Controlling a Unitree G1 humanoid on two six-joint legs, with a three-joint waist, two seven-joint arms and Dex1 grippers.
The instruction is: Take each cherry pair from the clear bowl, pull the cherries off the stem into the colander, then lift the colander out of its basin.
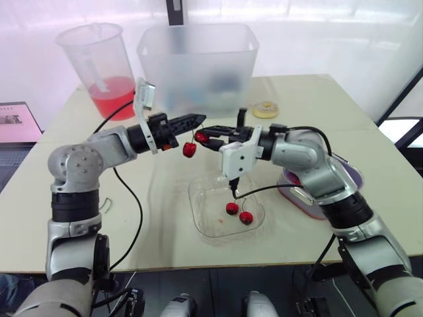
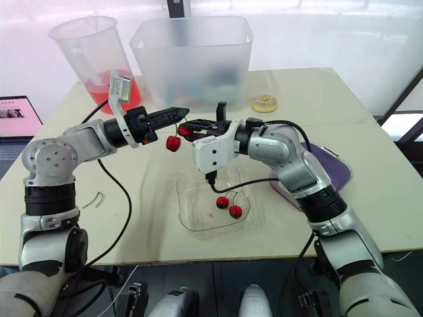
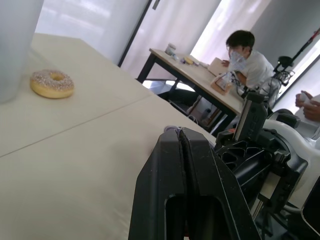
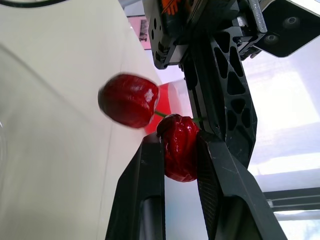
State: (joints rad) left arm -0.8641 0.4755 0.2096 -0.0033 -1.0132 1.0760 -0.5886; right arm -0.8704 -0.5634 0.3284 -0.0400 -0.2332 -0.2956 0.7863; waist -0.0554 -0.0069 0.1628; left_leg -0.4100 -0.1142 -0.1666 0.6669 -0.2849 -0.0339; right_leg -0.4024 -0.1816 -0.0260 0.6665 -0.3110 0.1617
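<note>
Snugly in right pincer [image 4: 180, 144], cherry [image 4: 178, 159]; stem [image 4: 160, 114] in left pincer [image 1: 199, 119].

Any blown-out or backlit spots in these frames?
Left eye view: the window behind the tub is blown out white, with faint glare on the clear bowl. Right wrist view: bright window behind, so the right gripper reads dark, yet the cherry it clamps shows clearly red. Left wrist view: bright windows again; the left gripper, shut on the stem, is a dark shape.

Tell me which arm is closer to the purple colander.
Right. The right arm bends right beside the purple colander; the left arm is across the table, on the opposite side.
</note>
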